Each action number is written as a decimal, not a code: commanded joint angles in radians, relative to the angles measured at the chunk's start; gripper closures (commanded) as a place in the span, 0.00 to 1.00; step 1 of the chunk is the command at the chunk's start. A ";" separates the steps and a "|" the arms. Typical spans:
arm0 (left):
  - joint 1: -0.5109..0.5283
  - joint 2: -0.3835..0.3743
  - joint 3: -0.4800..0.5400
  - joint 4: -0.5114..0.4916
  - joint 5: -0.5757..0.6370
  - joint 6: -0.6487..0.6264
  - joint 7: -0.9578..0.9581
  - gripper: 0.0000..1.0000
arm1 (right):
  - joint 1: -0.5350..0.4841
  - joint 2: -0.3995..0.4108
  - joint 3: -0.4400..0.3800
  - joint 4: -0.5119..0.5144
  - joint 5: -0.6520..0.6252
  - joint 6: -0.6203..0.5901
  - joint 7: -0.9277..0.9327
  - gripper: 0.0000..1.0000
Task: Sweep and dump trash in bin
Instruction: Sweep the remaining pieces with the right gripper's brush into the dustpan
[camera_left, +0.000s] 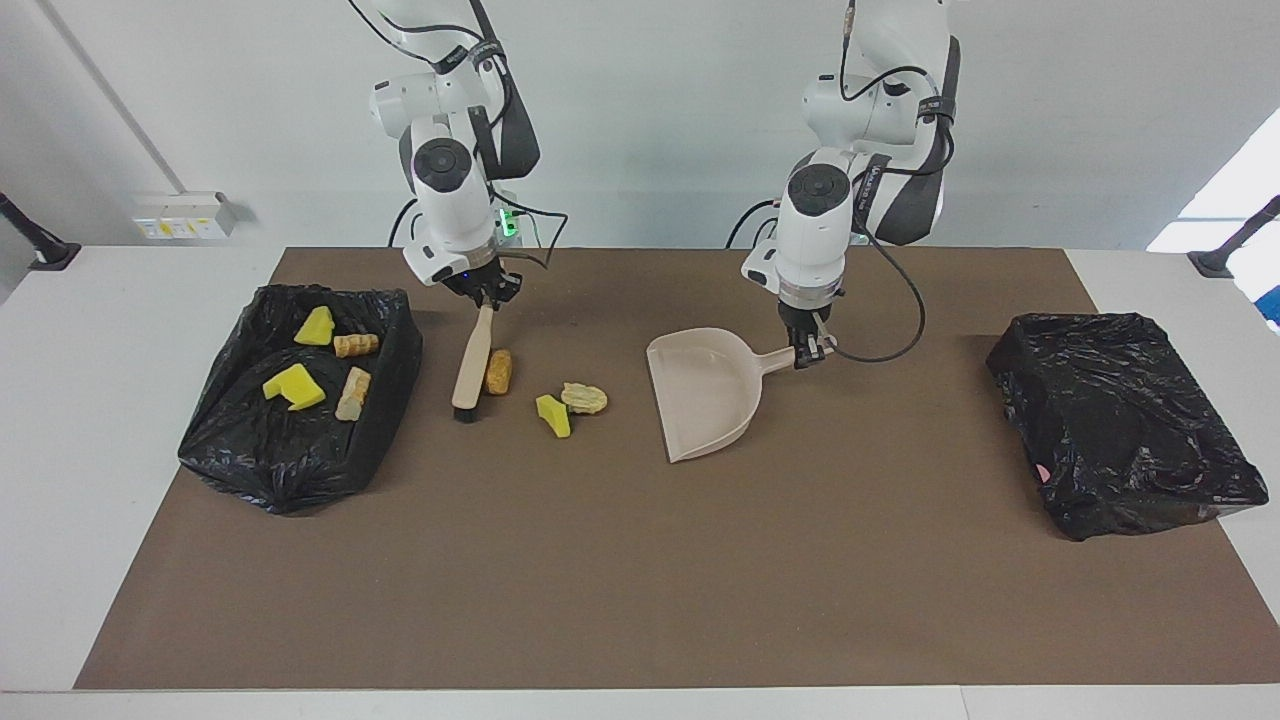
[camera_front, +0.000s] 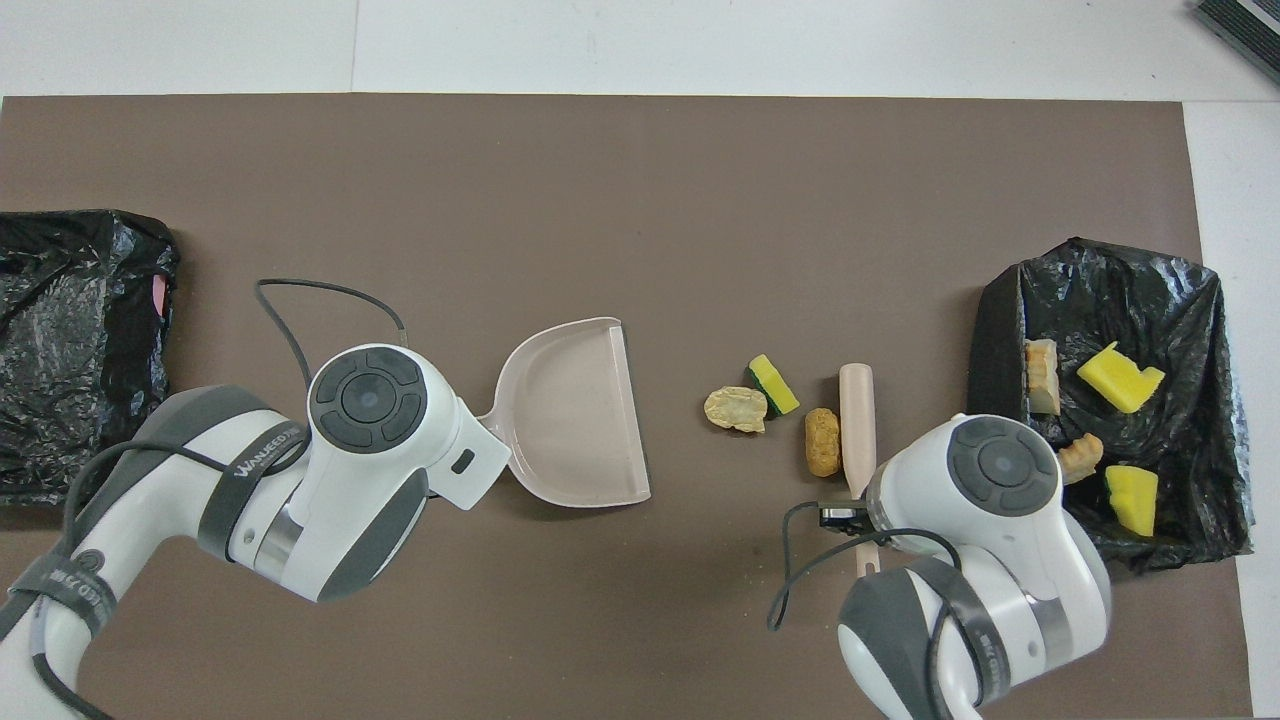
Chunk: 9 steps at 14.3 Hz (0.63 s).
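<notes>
Mostly loose trash between brush (camera_left: 472, 368) and dustpan (camera_left: 705, 388); two black-lined bins at table ends
Right gripper (camera_left: 489, 298) clamps brush against brown lump (camera_left: 498, 371); left gripper (camera_left: 812, 352) grips dustpan handle; yellow sponge chunk (camera_left: 553, 415), tan lump (camera_left: 584, 398) between

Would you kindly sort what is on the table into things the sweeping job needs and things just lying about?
Job:
- loose scraps
- brush, right gripper
- dustpan, left gripper
- bin holding scraps

Lying about:
- second black-bagged bin
- wall socket

Bare mat (camera_left: 620, 560) lies open, with three scraps (camera_left: 570, 400) between brush (camera_left: 472, 365) and dustpan (camera_left: 700, 390).
</notes>
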 joint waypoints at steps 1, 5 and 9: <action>-0.013 -0.026 0.011 -0.047 0.013 0.040 -0.033 1.00 | 0.022 0.091 0.003 0.093 0.055 0.002 -0.039 1.00; -0.013 -0.025 0.011 -0.053 0.013 0.051 -0.043 1.00 | 0.097 0.174 0.006 0.199 0.092 0.004 -0.039 1.00; -0.013 -0.024 0.011 -0.053 0.013 0.052 -0.044 1.00 | 0.217 0.264 0.006 0.297 0.194 0.040 -0.030 1.00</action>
